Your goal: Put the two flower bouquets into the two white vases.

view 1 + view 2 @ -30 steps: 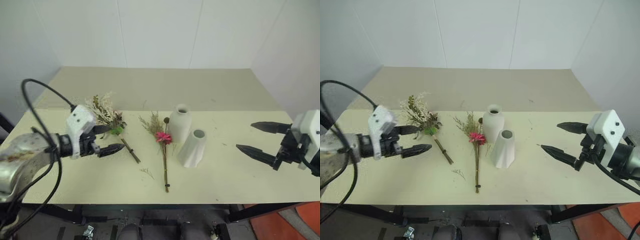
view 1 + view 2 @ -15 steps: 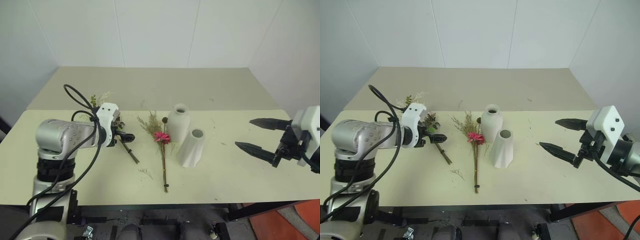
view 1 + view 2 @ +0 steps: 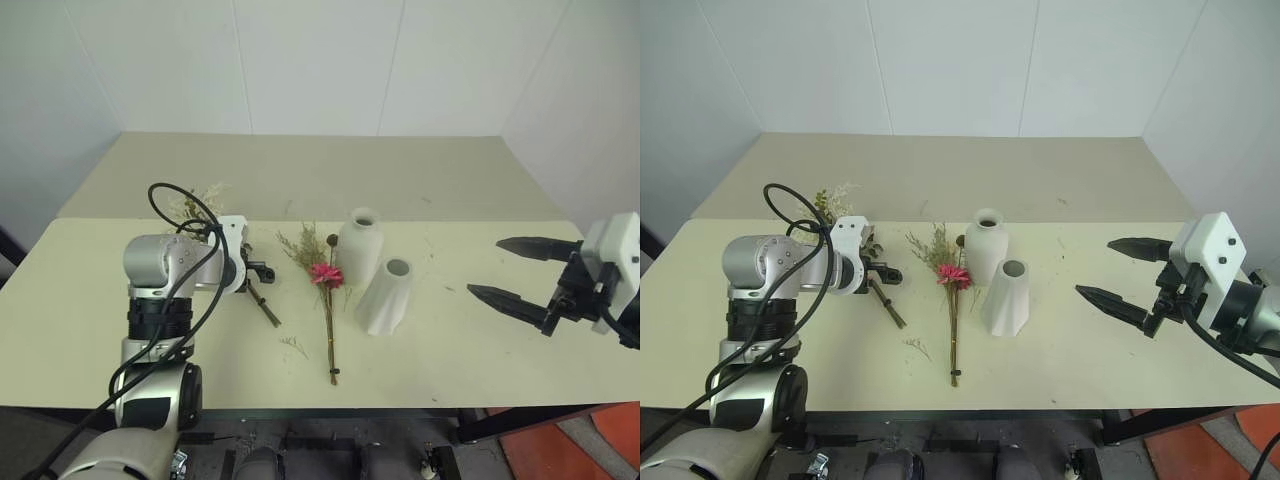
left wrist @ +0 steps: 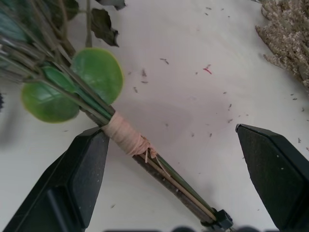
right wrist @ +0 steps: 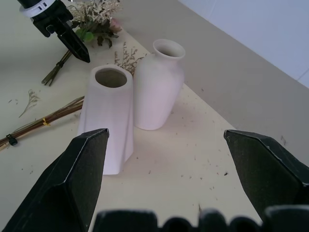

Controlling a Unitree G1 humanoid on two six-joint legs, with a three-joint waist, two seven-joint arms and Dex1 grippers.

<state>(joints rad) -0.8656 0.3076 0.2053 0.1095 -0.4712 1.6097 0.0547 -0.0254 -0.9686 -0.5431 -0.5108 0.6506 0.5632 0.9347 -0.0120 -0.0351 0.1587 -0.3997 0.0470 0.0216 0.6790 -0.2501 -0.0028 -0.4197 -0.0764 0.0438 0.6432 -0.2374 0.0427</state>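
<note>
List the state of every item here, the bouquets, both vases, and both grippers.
bushy bouquet: lying on the table, stem between the open left jaws, not gripped
slim bouquet: lying flat, untouched
bottle vase: upright, empty
faceted vase: upright, empty
left gripper: open
right gripper: open, holding nothing

Counter (image 3: 450, 340): pale cream, matt, smooth, flecked with fine plant crumbs.
Bottle vase (image 3: 359, 246): matt white ceramic look.
Cone vase (image 3: 383, 297): same chalky matt white.
Bushy bouquet (image 4: 72, 82): waxy green leaves, stems bound in tan papery tape.
Left tool (image 4: 188, 159): matt black plastic fingers.
Right tool (image 3: 510, 272): matt black plastic.
</note>
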